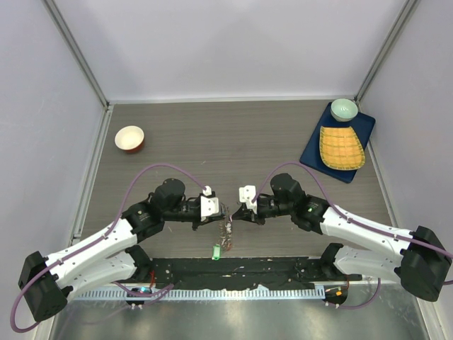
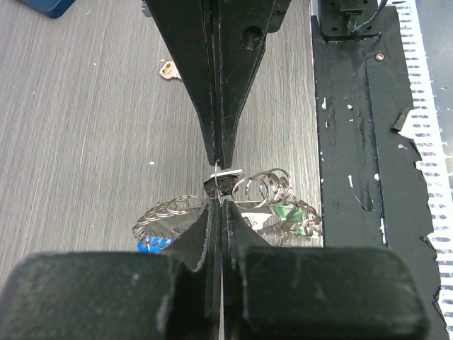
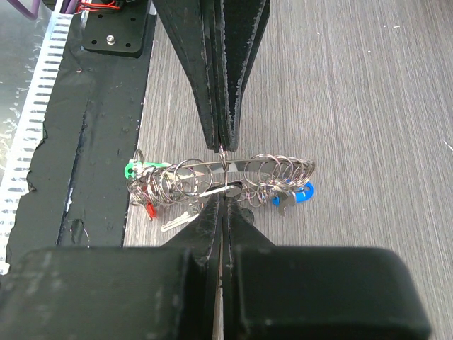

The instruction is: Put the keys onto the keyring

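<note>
Keyring (image 3: 244,165) with keys (image 3: 180,221), pinched between left fingers (image 2: 195,232) and right fingers (image 3: 205,219).

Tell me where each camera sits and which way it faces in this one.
Top: above and behind the arms, looking down at the table; both arms show, bases at bottom.
Left wrist: on the left arm, facing right toward the keyring; left gripper below, right gripper opposite.
Right wrist: on the right arm, facing left; the grippers swap places.
Shared: both wrist views show the keyring pinched between two shut grippers.
</note>
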{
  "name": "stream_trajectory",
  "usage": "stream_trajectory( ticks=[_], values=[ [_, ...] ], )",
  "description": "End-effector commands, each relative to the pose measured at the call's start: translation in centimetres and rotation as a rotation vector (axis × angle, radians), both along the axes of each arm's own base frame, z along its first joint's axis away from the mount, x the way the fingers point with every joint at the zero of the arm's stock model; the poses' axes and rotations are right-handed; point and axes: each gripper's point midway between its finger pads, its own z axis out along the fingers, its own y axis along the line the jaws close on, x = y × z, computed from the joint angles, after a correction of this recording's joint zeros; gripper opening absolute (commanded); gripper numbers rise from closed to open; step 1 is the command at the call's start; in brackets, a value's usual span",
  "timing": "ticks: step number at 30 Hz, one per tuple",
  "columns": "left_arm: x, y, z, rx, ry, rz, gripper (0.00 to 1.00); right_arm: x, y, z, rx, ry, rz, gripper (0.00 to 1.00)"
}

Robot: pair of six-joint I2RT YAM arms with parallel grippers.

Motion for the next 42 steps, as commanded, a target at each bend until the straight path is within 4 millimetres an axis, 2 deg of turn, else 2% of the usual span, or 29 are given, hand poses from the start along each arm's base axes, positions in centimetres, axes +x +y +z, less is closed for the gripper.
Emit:
stream_trajectory(
  ticks=[1, 18, 27, 33, 42],
  values=[
    [0.0, -0.8, 1.7, -0.055, -0.041, -0.032, 0.0, -0.1, 0.6, 1.8, 0.048, -0.044, 0.025, 0.01],
    [-0.7, -1.3, 2.0, -0.079, -0.005, -0.07, 0.0, -1.3, 1.4, 2.3, 0.051, -0.069, 0.088, 0.01],
    [-1.5, -1.7, 2.1, -0.087, 0.035, -0.117, 0.0, -0.9, 1.3, 2.9, 0.051, -0.102, 0.067, 0.01],
    [-1.0, -1.6, 2.3, -0.096, 0.016, -0.077, 0.0, -0.9, 1.1, 2.9, 0.049, -0.101, 0.055, 0.01],
    [0.6, 0.4, 2.5, -0.079, 0.013, 0.103, 0.0, 2.9, -0.3, 1.5, -0.015, 0.001, -0.267, 0.01]
  ],
)
